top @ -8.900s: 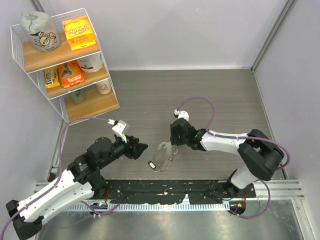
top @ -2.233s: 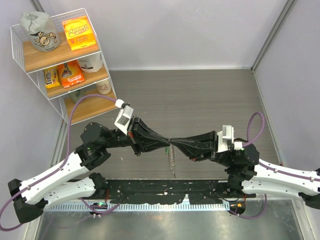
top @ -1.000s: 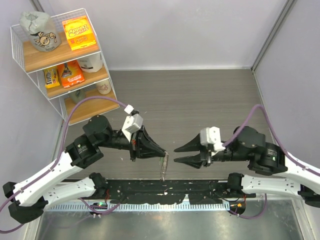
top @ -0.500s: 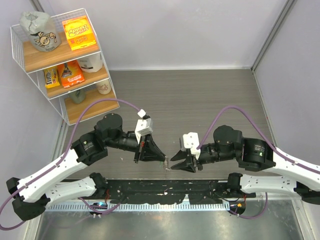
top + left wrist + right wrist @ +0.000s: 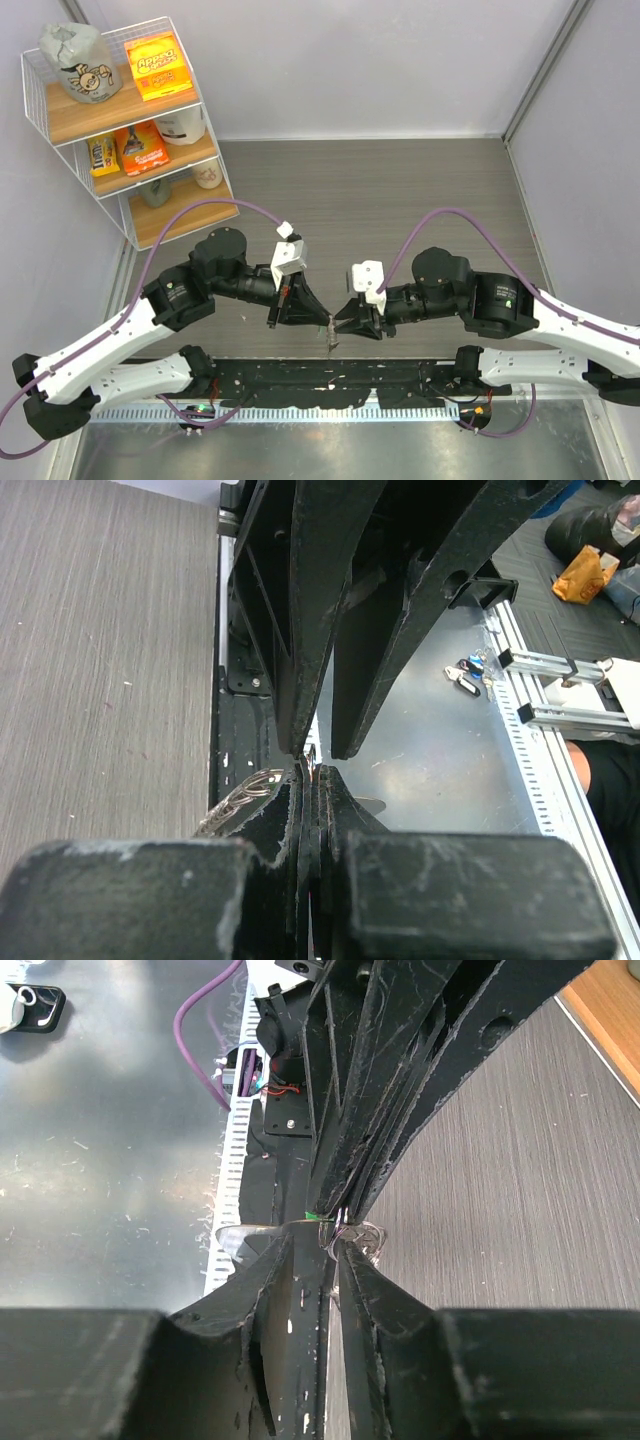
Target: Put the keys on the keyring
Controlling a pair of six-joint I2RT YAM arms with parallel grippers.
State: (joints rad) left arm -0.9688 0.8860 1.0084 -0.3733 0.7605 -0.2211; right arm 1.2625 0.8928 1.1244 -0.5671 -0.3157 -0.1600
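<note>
Left pincer (image 5: 325, 321) has its two fingers pressed flat together, and the silvery keyring (image 5: 245, 795) comes out from between them, so it is pinching the ring, with the glittering links trailing off to one side of the tips. Right pincer (image 5: 340, 321) meets it tip to tip from the opposite side; its fingers stand slightly parted, a thin slit of light showing between them down to the ends, and whether they touch the ring I cannot tell. Right at the point where the two sets of tips meet, the right wrist view shows the green key (image 5: 318, 1217) as a small bright fleck, with a loop of the ring just beside it. Both pincers and the ring are held above the middle of the near edge of the desk (image 5: 400, 200), just inward of the black rail (image 5: 400, 375) that carries the arm bases. Well apart, at the far left corner, stands a wire shelf (image 5: 180, 205) holding an orange box (image 5: 158, 65)
</note>
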